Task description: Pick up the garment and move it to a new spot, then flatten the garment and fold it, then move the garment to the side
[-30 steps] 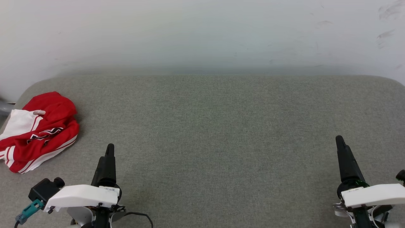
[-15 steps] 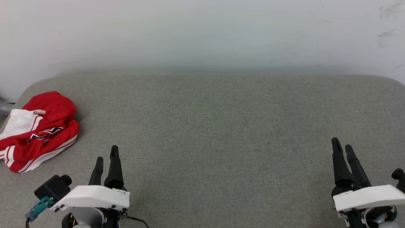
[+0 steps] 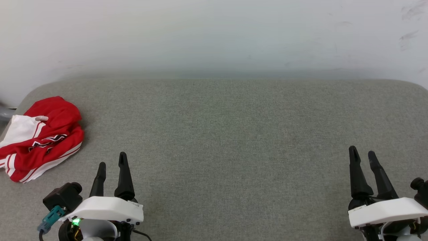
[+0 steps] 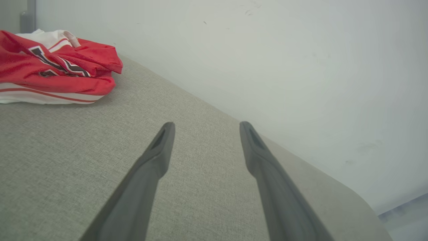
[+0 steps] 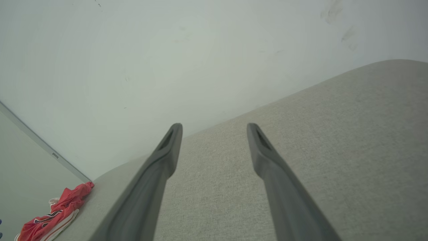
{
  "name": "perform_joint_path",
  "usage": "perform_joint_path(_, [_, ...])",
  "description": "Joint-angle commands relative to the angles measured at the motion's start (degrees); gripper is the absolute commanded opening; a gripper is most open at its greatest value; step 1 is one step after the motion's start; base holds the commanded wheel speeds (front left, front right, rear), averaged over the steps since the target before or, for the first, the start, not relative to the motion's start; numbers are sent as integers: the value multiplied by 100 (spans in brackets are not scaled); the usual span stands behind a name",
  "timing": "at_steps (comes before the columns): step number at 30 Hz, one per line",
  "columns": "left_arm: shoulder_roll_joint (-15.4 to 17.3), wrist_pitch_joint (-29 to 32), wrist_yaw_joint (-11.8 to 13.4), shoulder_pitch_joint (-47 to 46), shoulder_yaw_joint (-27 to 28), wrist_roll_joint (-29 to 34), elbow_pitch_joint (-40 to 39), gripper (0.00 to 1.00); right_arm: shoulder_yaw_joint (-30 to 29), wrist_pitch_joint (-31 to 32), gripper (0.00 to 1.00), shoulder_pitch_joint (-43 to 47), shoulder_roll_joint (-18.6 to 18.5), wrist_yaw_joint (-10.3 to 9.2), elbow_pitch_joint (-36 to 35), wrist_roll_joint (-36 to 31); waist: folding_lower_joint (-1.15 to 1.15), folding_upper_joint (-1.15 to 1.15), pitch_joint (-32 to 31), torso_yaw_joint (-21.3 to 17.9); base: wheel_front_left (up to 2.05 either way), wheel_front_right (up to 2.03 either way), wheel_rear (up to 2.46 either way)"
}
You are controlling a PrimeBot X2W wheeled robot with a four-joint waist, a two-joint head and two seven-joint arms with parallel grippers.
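Garment point(image 3: 40, 139): crumpled heap at far-left edge of grey worktop point(image 3: 234, 134); lies ahead-left of left claw point(image 3: 112, 159), the nearer; right claw point(image 3: 362, 150) well apart; both claws released, fingers spread, empty.

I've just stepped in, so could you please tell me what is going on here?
Nothing is being handled yet. The red and white garment lies crumpled at the left end of the grey padded surface. The left gripper and right gripper are open and empty, the left one nearer the garment.
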Motion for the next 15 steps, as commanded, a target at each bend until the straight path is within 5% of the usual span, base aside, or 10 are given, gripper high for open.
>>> perform_joint_path(1, [38, -64, 39, 10, -31, 196, -90, 100, 11, -62, 100, -10, 1, 0, -99, -199, -1, 0, -3, -1, 0, 0, 0])
perform_joint_path(15, [64, -273, 186, 70, -178, 1067, -207, 100, 70, -276, 100, 86, 3, 0, -244, -1069, -1, 0, -11, 7, 0, 0, 0])
